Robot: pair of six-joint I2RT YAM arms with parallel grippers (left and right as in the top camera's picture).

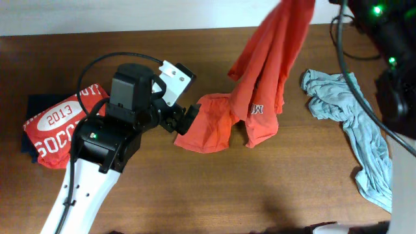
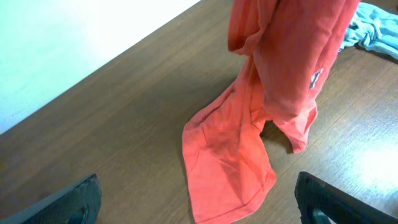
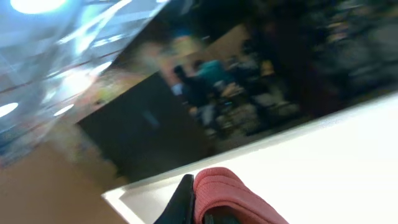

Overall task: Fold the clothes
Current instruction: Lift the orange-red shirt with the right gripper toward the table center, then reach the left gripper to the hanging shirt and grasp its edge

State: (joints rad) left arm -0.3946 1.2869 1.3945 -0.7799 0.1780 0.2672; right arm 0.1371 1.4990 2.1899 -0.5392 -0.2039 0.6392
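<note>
Overhead: two orange-red shirts, hanging shirt (image 1: 273, 58) clamped in right jaws, folded shirt (image 1: 55, 130), one navy shirt (image 1: 39, 102), one grey-blue shirt (image 1: 351, 120); left jaws apart.

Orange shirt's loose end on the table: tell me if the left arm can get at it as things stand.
Probably yes. The left gripper is open, well above the end of the orange shirt lying flat on the table, with nothing between them. The right gripper only holds the top up.
</note>
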